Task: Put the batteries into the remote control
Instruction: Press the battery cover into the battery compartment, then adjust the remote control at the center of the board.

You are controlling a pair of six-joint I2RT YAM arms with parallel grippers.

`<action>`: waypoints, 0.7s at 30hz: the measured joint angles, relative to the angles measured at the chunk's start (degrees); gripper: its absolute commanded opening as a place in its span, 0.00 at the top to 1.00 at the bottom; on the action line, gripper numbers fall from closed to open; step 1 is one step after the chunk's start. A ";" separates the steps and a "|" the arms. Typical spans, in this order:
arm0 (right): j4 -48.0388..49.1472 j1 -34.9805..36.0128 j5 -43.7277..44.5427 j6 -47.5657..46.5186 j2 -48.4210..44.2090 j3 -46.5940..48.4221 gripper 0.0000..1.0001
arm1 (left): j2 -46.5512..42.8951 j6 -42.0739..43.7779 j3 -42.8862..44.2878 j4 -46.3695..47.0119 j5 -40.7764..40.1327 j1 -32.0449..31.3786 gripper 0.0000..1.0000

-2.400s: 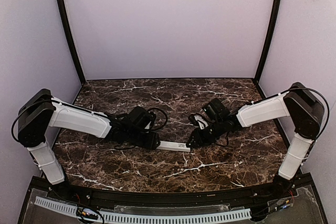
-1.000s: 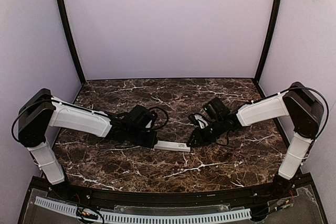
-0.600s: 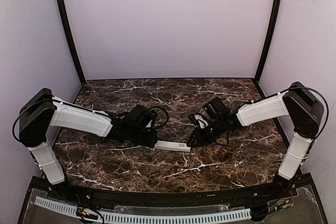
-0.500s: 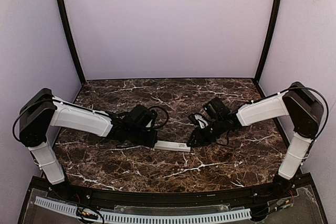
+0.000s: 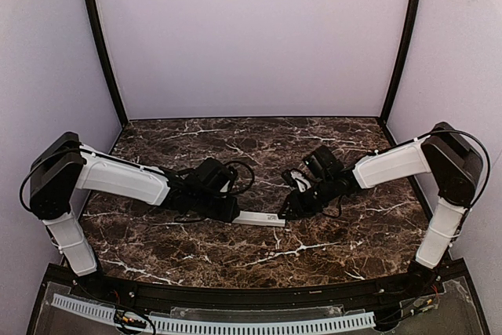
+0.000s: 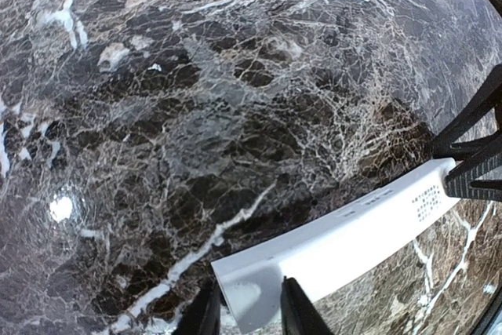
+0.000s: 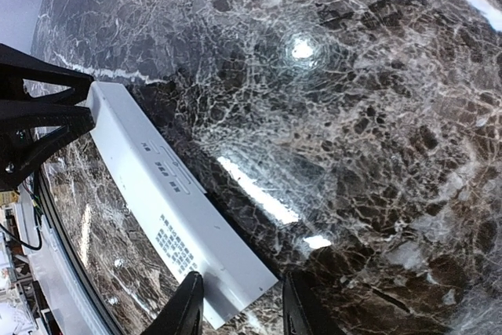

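Remote control (image 5: pixel 261 218): straddled at both tips. Left gripper (image 6: pixel 249 313) astride the 9 o'clock end, right gripper (image 7: pixel 239 304) astride the 3 o'clock end; clamped or merely loose around it, cannot tell. Lies flat on marble table (image 5: pixel 235 139), long axis 9 to 3, equally near both arms. No batteries in view.
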 measured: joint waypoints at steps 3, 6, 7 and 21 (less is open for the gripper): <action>-0.04 -0.24 0.26 -0.42 0.00 0.00 0.60 | -0.35 0.42 0.00 -0.98 0.26 0.42 0.60; -0.50 -0.66 0.87 -1.01 0.00 0.20 0.53 | -0.96 1.31 0.00 -2.71 0.57 1.14 0.58; -0.74 -0.76 1.27 -1.16 0.00 0.33 0.51 | -1.25 1.53 0.00 -3.30 0.59 1.42 0.58; -3.13 0.35 2.49 -0.76 -13.22 -5.20 0.75 | -0.59 5.84 1.73 -3.91 1.95 6.82 0.68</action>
